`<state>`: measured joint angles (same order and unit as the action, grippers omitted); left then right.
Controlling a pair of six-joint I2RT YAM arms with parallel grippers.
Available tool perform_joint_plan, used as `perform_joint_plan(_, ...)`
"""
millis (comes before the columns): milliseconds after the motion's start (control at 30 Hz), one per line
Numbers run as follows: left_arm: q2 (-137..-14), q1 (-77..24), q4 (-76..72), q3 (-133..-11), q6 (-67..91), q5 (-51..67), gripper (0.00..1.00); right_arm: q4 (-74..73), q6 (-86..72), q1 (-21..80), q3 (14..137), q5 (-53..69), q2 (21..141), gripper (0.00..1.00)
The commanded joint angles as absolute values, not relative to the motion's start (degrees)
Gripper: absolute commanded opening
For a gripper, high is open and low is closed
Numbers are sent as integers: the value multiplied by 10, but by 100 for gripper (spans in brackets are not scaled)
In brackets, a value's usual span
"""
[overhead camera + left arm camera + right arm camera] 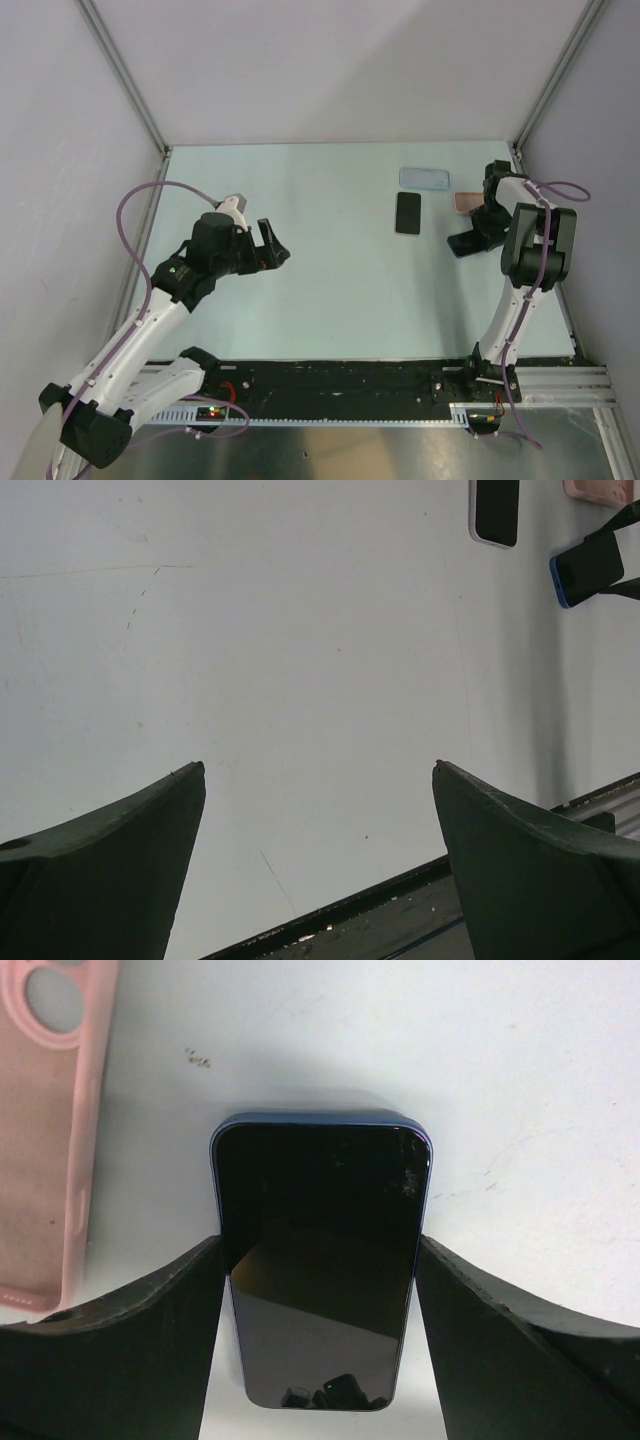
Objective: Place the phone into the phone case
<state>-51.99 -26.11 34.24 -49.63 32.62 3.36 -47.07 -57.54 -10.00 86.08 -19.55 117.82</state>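
Note:
The phone (pixel 320 1260), with a glossy black face and a thin blue rim, sits between the fingers of my right gripper (pixel 319 1245). Both fingers press against its long edges. From above, the phone (pixel 463 243) and right gripper (pixel 468 240) are at the table's far right. I cannot tell whether the phone is off the table. The translucent light-blue phone case (pixel 424 178) lies flat at the back, apart from the phone. My left gripper (pixel 275 250) hovers over the left half of the table. In its wrist view the left gripper (pixel 318 768) is open with nothing in it.
A second dark phone with a pale rim (pixel 407 212) lies just in front of the case. A pink-backed slab (pixel 466 201) lies beside the right gripper, and the right wrist view shows this pink slab (pixel 50 1130) left of the phone. The enclosure's right wall is close to the right arm.

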Motion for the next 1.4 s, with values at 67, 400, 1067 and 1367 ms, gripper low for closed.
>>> perform_joint_plan(67,-521,-256,340,-502,341,35,98,-480,-531,-64,822,-208,1157,68)
perform_joint_plan(400,-556,-256,329,-483,390,48,98,-472,-530,47,715,-191,1064,68)
perform_joint_plan(1067,-652,-256,240,-446,457,68,98,-313,-434,363,628,-153,1019,70)
perform_joint_plan(1367,-751,-271,188,-470,481,80,98,-248,-345,386,652,-95,1035,71)
